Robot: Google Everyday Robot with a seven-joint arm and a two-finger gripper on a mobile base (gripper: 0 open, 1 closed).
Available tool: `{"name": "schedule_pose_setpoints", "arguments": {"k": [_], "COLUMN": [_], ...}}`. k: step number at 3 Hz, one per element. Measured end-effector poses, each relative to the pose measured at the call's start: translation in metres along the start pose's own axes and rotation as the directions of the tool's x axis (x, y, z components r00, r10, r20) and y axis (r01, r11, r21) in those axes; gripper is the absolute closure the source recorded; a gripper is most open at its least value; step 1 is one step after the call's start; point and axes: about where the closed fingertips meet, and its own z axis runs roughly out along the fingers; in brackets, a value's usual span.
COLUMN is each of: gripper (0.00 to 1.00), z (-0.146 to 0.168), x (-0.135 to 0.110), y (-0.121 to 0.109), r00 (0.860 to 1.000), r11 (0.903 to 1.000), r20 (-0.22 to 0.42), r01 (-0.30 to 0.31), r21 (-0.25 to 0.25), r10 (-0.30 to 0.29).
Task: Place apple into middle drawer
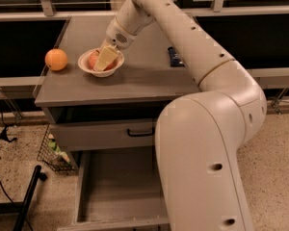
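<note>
The arm (202, 143) filled the right and near side of the scene, and its bulk stood over the right part of the open drawer (120, 186), which lay pulled out low and near, its grey floor bare. That seemed the largest risk: with the arm's lower body hiding part of the opening, a carry down from the cabinet top (135, 83) might have clipped the closed drawer front (101, 136) above, or the open drawer's near wall, and knocked the fruit loose. The drop from top to drawer was long, so a release made too high would likely have let the apple bounce or roll to the far end. The bowl (88, 69) sat left of centre on the top, with the orange between it and the left edge; a pull that dragged on its rim could have tipped it or slid it toward that edge. The orange (56, 59) lay just left of the bowl, apart from it, and a shoved bowl might have sent it rolling off. The gripper (107, 57) was down inside the bowl, right against the apple (93, 59), which lay in the bowl's middle; whether it had closed on the apple could not be told. A round, smooth apple taken off-centre would probably have squirted out sideways.
</note>
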Motion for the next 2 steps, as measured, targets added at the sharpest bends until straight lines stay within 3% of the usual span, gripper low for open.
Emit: {"name": "schedule_pose_setpoints", "arguments": {"k": [2], "gripper": [1.0], "z": [0.0002], "x": [-0.0001], "y": [0.0], "r00": [1.0], "r11": [1.0], "r20": [0.0], "r01": [0.0], "r21": [0.0], "r10": [0.0]}}
